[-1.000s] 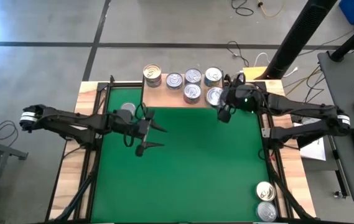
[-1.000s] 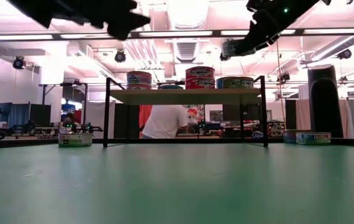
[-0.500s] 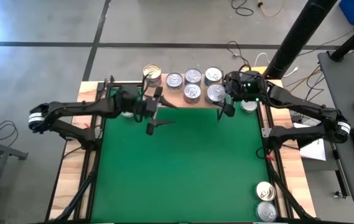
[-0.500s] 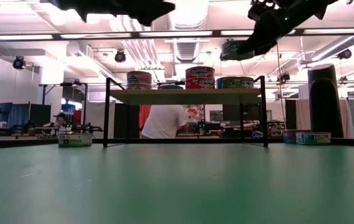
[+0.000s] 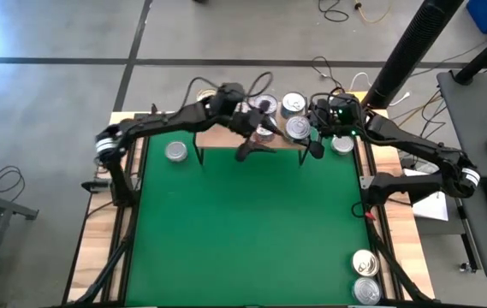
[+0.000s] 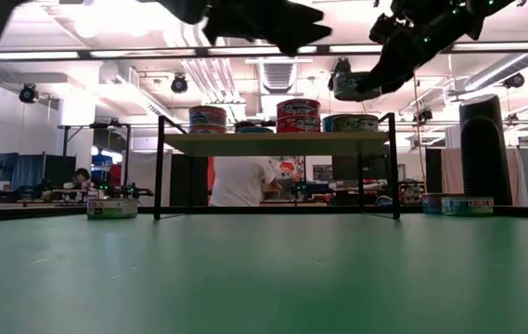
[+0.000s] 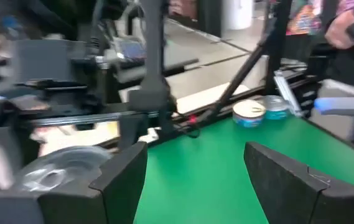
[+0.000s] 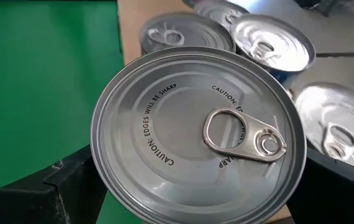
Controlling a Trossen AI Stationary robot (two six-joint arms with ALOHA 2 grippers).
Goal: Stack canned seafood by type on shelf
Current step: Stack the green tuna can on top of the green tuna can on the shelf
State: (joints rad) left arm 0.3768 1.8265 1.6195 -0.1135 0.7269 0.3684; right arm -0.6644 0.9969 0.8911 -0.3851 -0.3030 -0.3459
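The right gripper (image 8: 183, 186) clamps a silver tin (image 8: 195, 134), lid and pull-tab facing up, its round axis roughly vertical. Just beyond lie more tins (image 8: 270, 40) on the wooden shelf (image 5: 226, 137). Farther along the shelf, the left gripper (image 5: 256, 147) hovers with fingers apart, holding nothing.

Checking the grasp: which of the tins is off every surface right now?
The tin clamped in the right gripper, hanging above the shelf's right end. The other tins sit on the shelf or on the table.
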